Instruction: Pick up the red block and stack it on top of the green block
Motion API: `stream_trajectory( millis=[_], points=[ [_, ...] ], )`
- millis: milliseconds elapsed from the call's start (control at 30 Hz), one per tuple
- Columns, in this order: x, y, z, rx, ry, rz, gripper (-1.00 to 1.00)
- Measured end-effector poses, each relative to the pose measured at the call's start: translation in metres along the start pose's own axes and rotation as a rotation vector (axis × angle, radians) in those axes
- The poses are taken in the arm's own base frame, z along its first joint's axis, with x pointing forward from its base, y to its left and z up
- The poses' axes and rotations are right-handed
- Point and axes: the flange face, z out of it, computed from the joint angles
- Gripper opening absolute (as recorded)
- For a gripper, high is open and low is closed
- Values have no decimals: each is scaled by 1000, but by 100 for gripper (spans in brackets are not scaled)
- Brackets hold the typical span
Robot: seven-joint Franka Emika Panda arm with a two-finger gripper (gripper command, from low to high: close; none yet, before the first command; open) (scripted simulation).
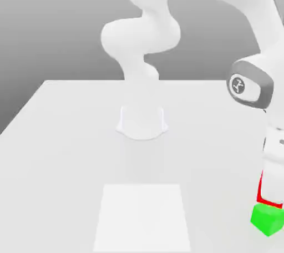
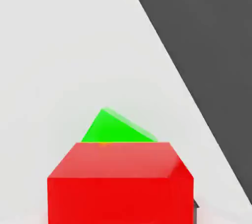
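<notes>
I've got the red block (image 1: 259, 195) up at the gripper (image 1: 273, 191), near the exterior view's right edge, approx. above the green block. Only a thin L of red shows there, along the left side and bottom of the white fingertip in front of it. The gripper is closed in on the red block, holding it. I can't tell from here if the 2 blocks touch or if there's a small gap betw. them.

The green block (image 1: 268, 221) sits on the table (image 1: 61, 152) at the near right, turned so 1 corner points toward the near side. In my hand cam the red block is large and square-on, covering part of the green block, which peeks out past it at an angle, w/ the pale tabletop around it and dark gray beyond a slanted table edge.

The arm (image 1: 140, 36) rises from its base (image 1: 142, 121) at the far middle of the table, bends, goes out of frame at the top, and comes back down on the right. I see a gray collar w/ a round logo (image 1: 238, 85) on that right-hand part. A white square (image 1: 142, 218) lies at the near side, approx. mid-table, well left of both blocks.
</notes>
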Motion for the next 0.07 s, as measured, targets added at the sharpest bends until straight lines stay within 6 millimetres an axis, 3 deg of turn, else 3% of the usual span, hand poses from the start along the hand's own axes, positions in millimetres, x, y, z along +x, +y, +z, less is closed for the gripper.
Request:
stream_trajectory(
  millis=[67],
  points=[
    [0, 0, 0, 0, 0, 0, 100]
  ],
)
